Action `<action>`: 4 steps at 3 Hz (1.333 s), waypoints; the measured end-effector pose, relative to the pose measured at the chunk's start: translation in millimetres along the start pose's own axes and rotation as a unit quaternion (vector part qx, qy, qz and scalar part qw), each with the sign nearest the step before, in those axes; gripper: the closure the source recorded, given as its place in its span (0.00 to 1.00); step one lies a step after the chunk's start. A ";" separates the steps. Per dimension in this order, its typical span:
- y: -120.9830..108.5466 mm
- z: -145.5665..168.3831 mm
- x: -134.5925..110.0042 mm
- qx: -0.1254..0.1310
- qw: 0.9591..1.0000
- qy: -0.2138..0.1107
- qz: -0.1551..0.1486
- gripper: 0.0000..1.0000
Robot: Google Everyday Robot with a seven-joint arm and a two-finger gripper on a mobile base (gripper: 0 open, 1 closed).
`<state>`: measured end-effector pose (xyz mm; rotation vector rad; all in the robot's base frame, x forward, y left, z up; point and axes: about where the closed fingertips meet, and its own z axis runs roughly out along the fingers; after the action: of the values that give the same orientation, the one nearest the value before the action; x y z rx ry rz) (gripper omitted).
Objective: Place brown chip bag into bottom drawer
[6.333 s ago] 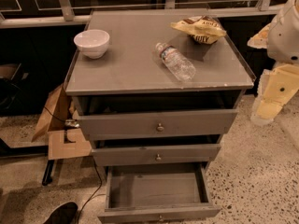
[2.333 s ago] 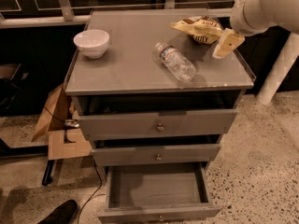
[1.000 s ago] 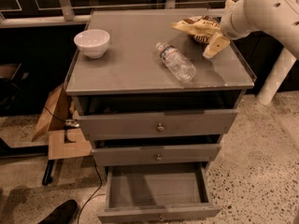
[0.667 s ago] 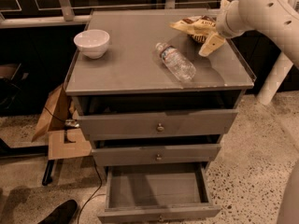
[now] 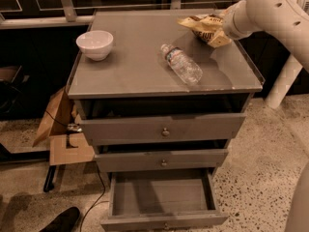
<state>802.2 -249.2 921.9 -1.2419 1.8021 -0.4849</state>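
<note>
Up at one o'clock on the cabinet top (image 5: 135, 57), the brown chip bag (image 5: 200, 24) lies crumpled, with the gripper (image 5: 219, 34) against its right end; whether it grips the bag is hidden. A water bottle (image 5: 181, 64) lies at the bag's seven o'clock and a white bowl (image 5: 95, 44) sits at ten o'clock. At six o'clock, the bottom drawer (image 5: 159, 197) stands pulled open.

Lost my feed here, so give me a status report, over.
Hand at brown chip bag, back right of cabinet top. Bottom drawer open. Water bottle lying nearby, not blocking.
</note>
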 end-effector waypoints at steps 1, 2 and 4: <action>0.0 0.0 0.0 0.000 1.000 0.000 0.000 0.61; 0.1 0.1 0.0 0.000 1.000 0.000 0.000 0.85; -4.0 -3.3 -1.3 0.005 1.000 -0.002 -0.001 1.00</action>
<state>801.8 -250.3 927.1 -1.2379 1.7921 -0.4916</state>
